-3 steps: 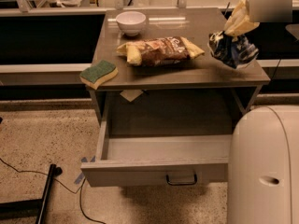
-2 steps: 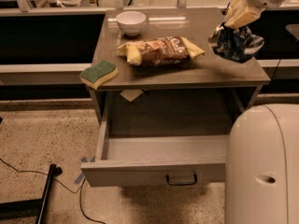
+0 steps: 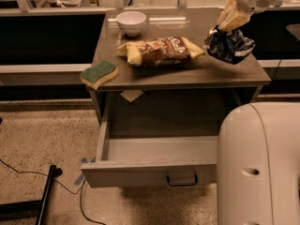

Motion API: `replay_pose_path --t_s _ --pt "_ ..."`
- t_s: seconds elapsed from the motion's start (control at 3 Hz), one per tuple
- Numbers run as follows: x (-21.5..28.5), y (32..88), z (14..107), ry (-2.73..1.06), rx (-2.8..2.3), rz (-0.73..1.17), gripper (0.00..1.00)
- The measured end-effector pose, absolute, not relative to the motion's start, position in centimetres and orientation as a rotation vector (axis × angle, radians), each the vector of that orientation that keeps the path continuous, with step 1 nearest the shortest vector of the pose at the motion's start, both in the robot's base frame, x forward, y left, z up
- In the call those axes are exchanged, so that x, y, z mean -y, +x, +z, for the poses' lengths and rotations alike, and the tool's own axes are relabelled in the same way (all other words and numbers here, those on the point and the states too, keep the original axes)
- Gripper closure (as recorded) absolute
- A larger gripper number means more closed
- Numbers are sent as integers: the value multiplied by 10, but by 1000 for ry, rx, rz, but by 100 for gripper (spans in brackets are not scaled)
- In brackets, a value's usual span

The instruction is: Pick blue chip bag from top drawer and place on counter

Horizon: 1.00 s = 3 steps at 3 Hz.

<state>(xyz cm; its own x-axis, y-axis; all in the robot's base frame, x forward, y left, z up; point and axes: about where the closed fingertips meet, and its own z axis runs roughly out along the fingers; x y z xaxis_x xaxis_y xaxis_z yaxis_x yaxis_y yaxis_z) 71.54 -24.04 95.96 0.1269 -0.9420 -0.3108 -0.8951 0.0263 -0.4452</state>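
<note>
My gripper (image 3: 228, 23) is at the upper right, over the right end of the counter (image 3: 154, 75). Its yellowish fingers (image 3: 226, 18) are shut on the top of the blue chip bag (image 3: 229, 46), a crumpled dark blue foil bag with white patches. The bag hangs from the fingers, just above or lightly touching the counter near its right edge; I cannot tell which. The top drawer (image 3: 150, 170) is pulled out below the counter, its dark handle (image 3: 182, 179) at the front. What shows of its inside is bare.
On the counter lie a brown-and-yellow snack bag (image 3: 159, 50), a white bowl (image 3: 131, 22) at the back and a green-and-yellow sponge (image 3: 99, 73) at the front left corner. My white body (image 3: 260, 168) fills the lower right. A dark stand leg and cable (image 3: 47, 196) lie on the floor at left.
The gripper with the blue chip bag has moved a little to the left over the counter's right end. The drawer and the other things have not moved.
</note>
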Motion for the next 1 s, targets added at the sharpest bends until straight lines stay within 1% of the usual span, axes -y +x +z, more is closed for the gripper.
replay_pose_path --t_s 0.33,1.0 --pt "253 725 944 -1872 -1812 -154 81" --pt "249 733 940 -1862 -1803 -158 35"
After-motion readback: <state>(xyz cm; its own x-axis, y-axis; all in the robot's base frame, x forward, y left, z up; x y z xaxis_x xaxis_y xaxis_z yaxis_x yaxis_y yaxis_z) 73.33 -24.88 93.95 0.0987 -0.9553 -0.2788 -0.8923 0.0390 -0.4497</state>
